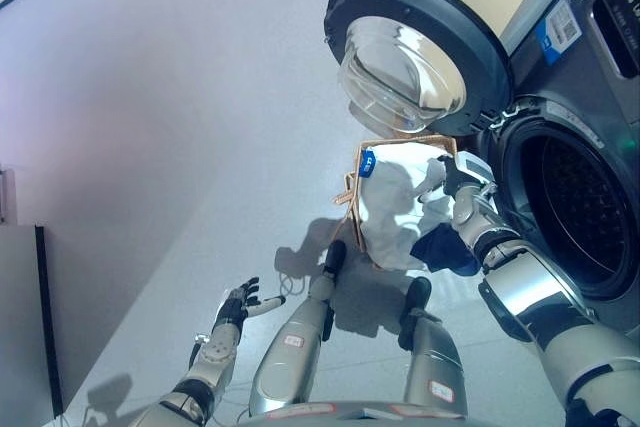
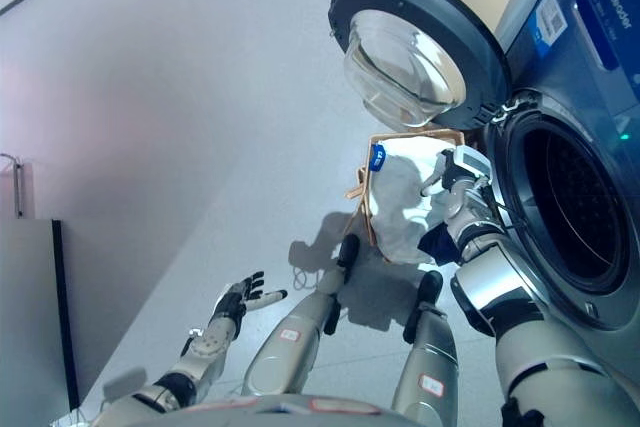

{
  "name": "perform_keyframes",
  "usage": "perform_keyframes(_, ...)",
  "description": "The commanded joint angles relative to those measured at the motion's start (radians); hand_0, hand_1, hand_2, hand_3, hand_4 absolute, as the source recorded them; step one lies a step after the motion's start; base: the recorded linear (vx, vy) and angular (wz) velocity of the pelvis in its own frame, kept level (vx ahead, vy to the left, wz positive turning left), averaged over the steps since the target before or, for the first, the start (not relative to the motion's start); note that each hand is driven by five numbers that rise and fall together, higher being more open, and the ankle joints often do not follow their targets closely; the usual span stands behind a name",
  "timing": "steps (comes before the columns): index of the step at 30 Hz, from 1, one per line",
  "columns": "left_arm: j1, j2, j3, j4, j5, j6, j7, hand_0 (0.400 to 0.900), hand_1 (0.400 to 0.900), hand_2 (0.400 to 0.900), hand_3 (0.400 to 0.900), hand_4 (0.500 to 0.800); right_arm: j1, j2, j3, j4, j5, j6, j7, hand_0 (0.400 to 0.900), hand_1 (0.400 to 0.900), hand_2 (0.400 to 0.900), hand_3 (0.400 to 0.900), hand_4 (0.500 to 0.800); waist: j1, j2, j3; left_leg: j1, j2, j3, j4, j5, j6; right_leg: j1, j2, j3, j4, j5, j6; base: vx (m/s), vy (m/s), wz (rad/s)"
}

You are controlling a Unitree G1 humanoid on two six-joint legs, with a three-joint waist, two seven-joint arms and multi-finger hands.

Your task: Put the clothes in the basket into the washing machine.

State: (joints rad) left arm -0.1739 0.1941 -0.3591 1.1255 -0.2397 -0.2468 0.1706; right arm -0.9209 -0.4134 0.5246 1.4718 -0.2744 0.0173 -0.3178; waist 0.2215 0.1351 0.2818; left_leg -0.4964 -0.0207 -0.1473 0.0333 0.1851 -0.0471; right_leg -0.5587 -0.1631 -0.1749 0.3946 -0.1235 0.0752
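Observation:
The laundry basket has a thin wooden frame and a white liner with a blue tag. It stands on the floor below the open washing machine door. White cloth fills it and a dark blue garment lies at its near edge. My right hand is at the basket's right side, fingers spread by the white cloth. The dark drum opening is just right of that hand. My left hand hangs open over the floor at lower left.
The grey washing machine front fills the right side. Its round glass door swings out to the left above the basket. A pale wall runs along the left, with a dark cabinet edge at far left.

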Motion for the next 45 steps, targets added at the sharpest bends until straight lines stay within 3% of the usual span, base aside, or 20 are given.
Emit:
perform_keyframes(1, -0.024, 0.036, -0.007, -0.004, -0.038, -0.027, 0.042, 0.900, 0.900, 0.900, 0.900, 0.800, -0.096, -0.096, 0.037, 0.030, -0.002, 0.011, -0.042, 0.900, 0.900, 0.900, 0.900, 0.800, 0.011, 0.021, 0.044, -0.052, -0.060, 0.041, 0.133, -0.125, 0.021, 0.058, 0.003, 0.016, -0.120, 0.090, -0.013, -0.02, 0.014, 0.05)
perform_keyframes(20, -0.035, 0.014, 0.026, -0.121, -0.096, -0.047, 0.055, 0.900, 0.900, 0.900, 0.900, 0.800, -0.069, -0.236, 0.060, 0.084, -0.030, 0.038, -0.009, 0.900, 0.900, 0.900, 0.900, 0.800, 0.013, 0.085, 0.058, -0.254, -0.099, 0.047, 0.326, -0.191, 0.008, -0.159, -0.022, 0.058, 0.135, -0.017, -0.039, -0.01, -0.003, 0.05)
perform_keyframes(28, -0.044, 0.004, 0.025, -0.101, -0.116, -0.047, 0.058, 0.900, 0.900, 0.900, 0.900, 0.800, -0.055, -0.210, 0.065, 0.079, -0.022, 0.035, -0.014, 0.900, 0.900, 0.900, 0.900, 0.800, -0.003, 0.101, 0.087, -0.297, -0.102, 0.061, 0.353, -0.197, 0.011, -0.211, -0.020, 0.075, 0.167, -0.027, -0.043, 0.00, 0.001, -0.03)
perform_keyframes(33, -0.038, 0.002, 0.020, -0.125, -0.114, -0.048, 0.051, 0.900, 0.900, 0.900, 0.900, 0.800, -0.060, -0.223, 0.066, 0.085, -0.015, 0.031, 0.001, 0.900, 0.900, 0.900, 0.900, 0.800, 0.012, 0.120, 0.093, -0.325, -0.108, 0.064, 0.375, -0.201, 0.016, -0.237, -0.030, 0.075, 0.193, -0.038, -0.043, 0.00, 0.000, 0.05)
perform_keyframes(41, -0.054, 0.006, 0.011, -0.102, -0.107, -0.047, 0.052, 0.900, 0.900, 0.900, 0.900, 0.800, -0.062, -0.195, 0.066, 0.084, 0.004, 0.029, 0.012, 0.900, 0.900, 0.900, 0.900, 0.800, 0.010, 0.115, 0.107, -0.339, -0.117, 0.066, 0.386, -0.205, 0.022, -0.255, -0.032, 0.078, 0.212, -0.045, -0.047, 0.01, -0.004, 0.04)
perform_keyframes(42, -0.058, 0.005, 0.013, -0.097, -0.109, -0.047, 0.053, 0.900, 0.900, 0.900, 0.900, 0.800, -0.063, -0.194, 0.067, 0.084, 0.005, 0.029, 0.012, 0.561, 0.561, 0.561, 0.561, 0.596, 0.009, 0.114, 0.109, -0.340, -0.117, 0.066, 0.386, -0.205, 0.022, -0.257, -0.032, 0.078, 0.215, -0.045, -0.047, 0.00, 0.000, 0.00)
perform_keyframes(43, -0.060, 0.004, 0.014, -0.091, -0.110, -0.047, 0.055, 0.900, 0.900, 0.900, 0.900, 0.800, -0.065, -0.192, 0.068, 0.083, 0.007, 0.028, 0.007, 0.400, 0.400, 0.400, 0.400, 0.500, 0.008, 0.112, 0.110, -0.342, -0.117, 0.066, 0.387, -0.205, 0.023, -0.257, -0.032, 0.079, 0.213, -0.044, -0.048, 0.00, 0.000, 0.00)
perform_keyframes(45, -0.062, 0.003, 0.012, -0.092, -0.111, -0.047, 0.057, 0.900, 0.900, 0.900, 0.900, 0.800, -0.074, -0.192, 0.068, 0.087, 0.010, 0.030, 0.009, 0.400, 0.400, 0.400, 0.400, 0.500, 0.011, 0.110, 0.110, -0.341, -0.118, 0.066, 0.384, -0.205, 0.023, -0.257, -0.034, 0.080, 0.212, -0.043, -0.047, 0.00, 0.000, 0.00)
